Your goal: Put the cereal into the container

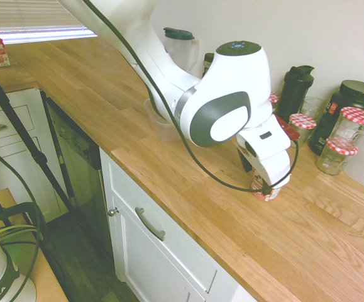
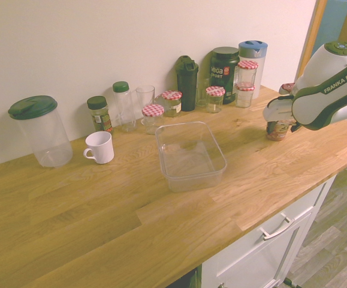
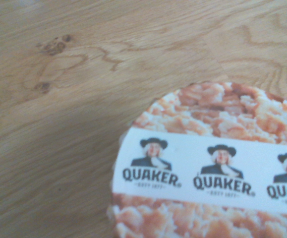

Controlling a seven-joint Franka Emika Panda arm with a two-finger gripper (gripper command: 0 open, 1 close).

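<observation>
From my exterior views I see a plain, pale wall (image 2: 131,36) behind a long wooden countertop (image 2: 101,222) with visible grain — my wrist view picks up dark knots in it. Below it I have white panelled cabinets (image 1: 169,251) with curved metal handles, and a dark-fronted appliance (image 1: 75,157) beside them. Pale slatted blinds (image 1: 37,19) let in bright light at the far end — and the floor of grey wood-look planks (image 2: 335,222) runs below.

Wooden counter (image 2: 113,222): tub (image 2: 191,179), cereal cup (image 2: 276,131), white mug (image 2: 100,149), jars (image 2: 214,101), green-lidded pitcher (image 2: 52,144), dark shaker (image 2: 187,87), blue-lidded jug (image 2: 258,55).
</observation>
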